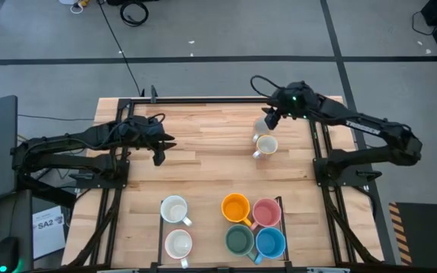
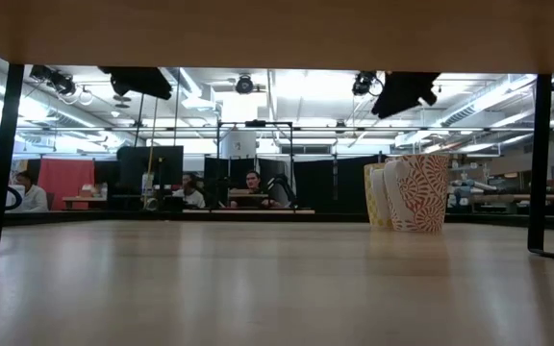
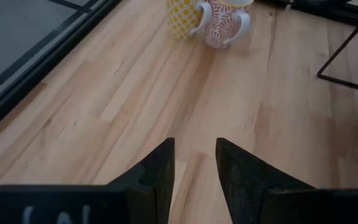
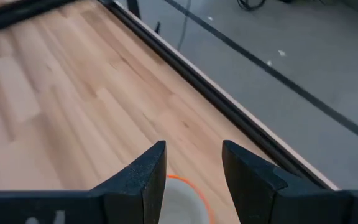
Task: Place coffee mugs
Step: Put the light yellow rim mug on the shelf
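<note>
Eight mugs sit on a pale wooden table [image 1: 203, 174] that fills the middle of the high view, with a dark arm reaching in from each side. Along the table's near edge a thin black wire frame [image 1: 281, 227] surrounds six mugs, four of them packed close together: orange [image 1: 235, 207], pink [image 1: 266, 213], dark green [image 1: 239, 240] and blue [image 1: 270, 243]. Left of that group, well apart from it, two white mugs stand one behind the other, the farther one [image 1: 174, 209] and the nearer one [image 1: 178, 244]. The last two stand upright and touching near the far right of the table: a white mug with a red leaf pattern [image 2: 423, 193] and, just behind it, a yellow-dotted mug [image 3: 183, 17]. The right gripper [image 4: 193, 168] hangs above this pair with its fingers spread apart around nothing, an orange-edged rim showing below them. The left gripper [image 3: 194, 163] hovers over bare wood on the table's left, fingers parted by a narrow gap and empty.
</note>
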`<action>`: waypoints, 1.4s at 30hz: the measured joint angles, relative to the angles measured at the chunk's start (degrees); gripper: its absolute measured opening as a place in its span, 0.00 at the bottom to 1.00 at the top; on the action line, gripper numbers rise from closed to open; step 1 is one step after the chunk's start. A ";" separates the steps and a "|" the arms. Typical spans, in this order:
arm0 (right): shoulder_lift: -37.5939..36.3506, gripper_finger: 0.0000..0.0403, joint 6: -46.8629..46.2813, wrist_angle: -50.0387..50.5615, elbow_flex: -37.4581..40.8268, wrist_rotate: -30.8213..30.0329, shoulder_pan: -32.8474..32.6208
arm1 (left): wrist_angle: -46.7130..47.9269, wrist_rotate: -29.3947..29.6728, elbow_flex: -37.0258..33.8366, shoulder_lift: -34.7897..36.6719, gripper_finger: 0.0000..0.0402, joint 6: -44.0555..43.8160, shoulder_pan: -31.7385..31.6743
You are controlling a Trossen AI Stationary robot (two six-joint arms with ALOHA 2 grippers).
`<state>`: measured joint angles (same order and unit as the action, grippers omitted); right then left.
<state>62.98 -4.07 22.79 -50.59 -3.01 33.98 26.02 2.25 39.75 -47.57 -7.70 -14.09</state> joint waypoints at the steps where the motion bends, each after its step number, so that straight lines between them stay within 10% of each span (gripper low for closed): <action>1: 0.99 0.40 0.02 -0.16 0.00 0.30 0.79 | 0.02 0.01 0.00 0.00 0.31 -0.01 0.00; 42: 18.83 0.40 4.19 7.77 -0.02 4.95 4.52 | 0.15 -0.06 0.00 -0.04 0.31 -0.64 0.07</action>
<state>81.80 0.12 30.56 -50.61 1.93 38.50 26.18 2.20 39.75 -47.62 -8.34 -14.02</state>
